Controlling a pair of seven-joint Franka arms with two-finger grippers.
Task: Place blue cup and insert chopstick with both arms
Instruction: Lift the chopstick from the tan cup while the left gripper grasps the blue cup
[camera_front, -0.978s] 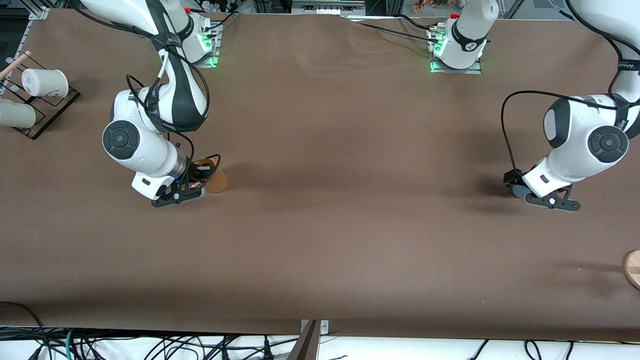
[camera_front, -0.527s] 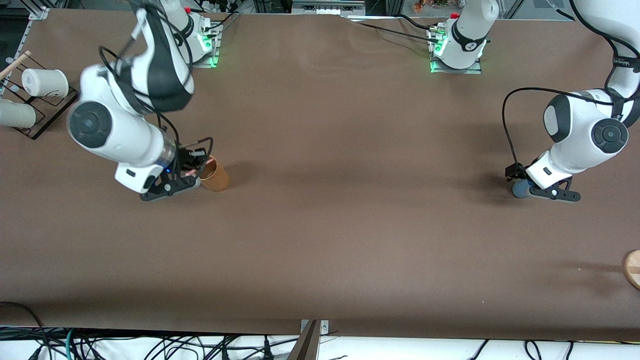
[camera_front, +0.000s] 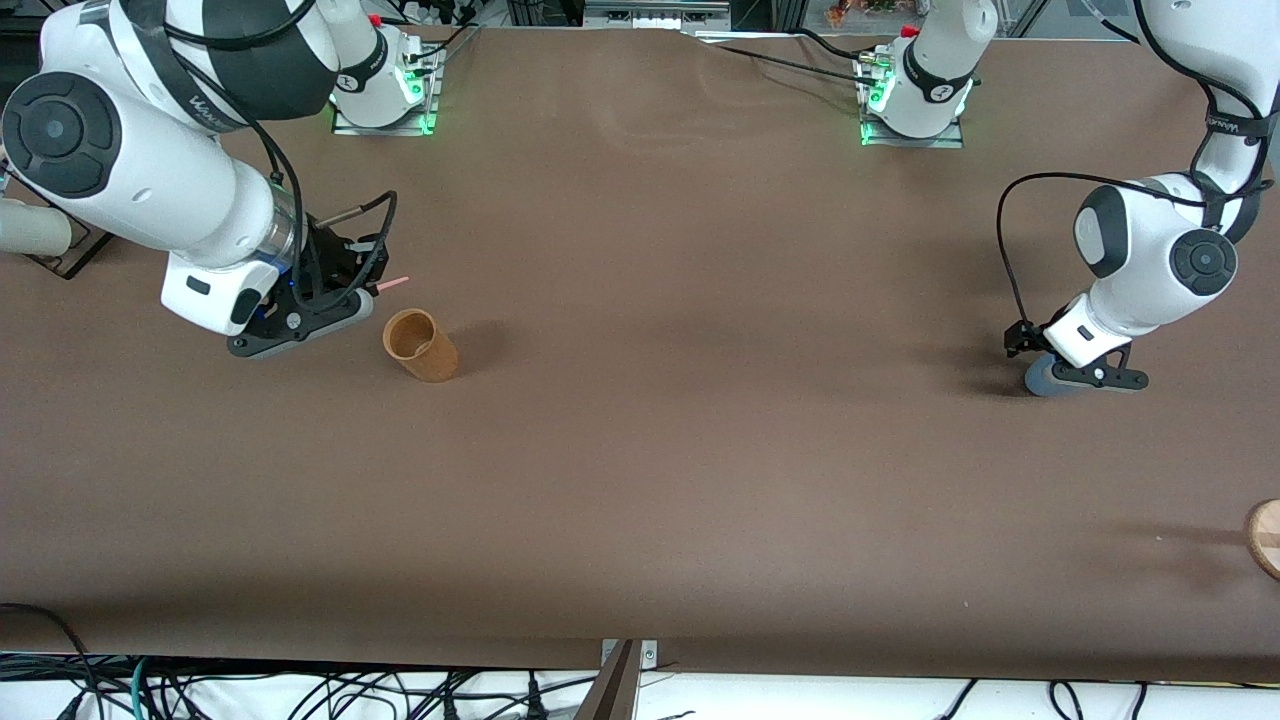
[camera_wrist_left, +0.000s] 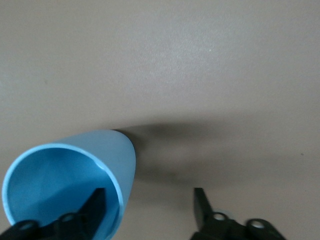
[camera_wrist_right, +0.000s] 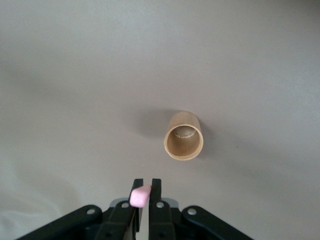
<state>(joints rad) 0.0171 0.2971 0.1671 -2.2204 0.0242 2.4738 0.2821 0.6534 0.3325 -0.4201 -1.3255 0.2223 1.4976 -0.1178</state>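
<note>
The blue cup (camera_front: 1040, 381) stands on the table at the left arm's end and shows large in the left wrist view (camera_wrist_left: 70, 175). My left gripper (camera_front: 1068, 372) is open astride its rim (camera_wrist_left: 147, 207), with one finger inside the cup and the other outside, well off the wall. My right gripper (camera_front: 358, 291) is shut on the pale pink chopstick (camera_front: 393, 285), held above the table beside the tan cup (camera_front: 421, 345). In the right wrist view the chopstick (camera_wrist_right: 141, 196) sits between the fingers (camera_wrist_right: 144, 187), and the tan cup (camera_wrist_right: 184, 136) stands upright below.
A black wire rack (camera_front: 62, 252) with a white cup (camera_front: 28, 230) stands at the right arm's end of the table. A round wooden piece (camera_front: 1265, 537) lies at the table's edge at the left arm's end, nearer to the front camera.
My right gripper has risen from the tan cup's mouth and moved toward the right arm's end, still holding the chopstick. My left gripper has shifted slightly at the blue cup, which has stayed put.
</note>
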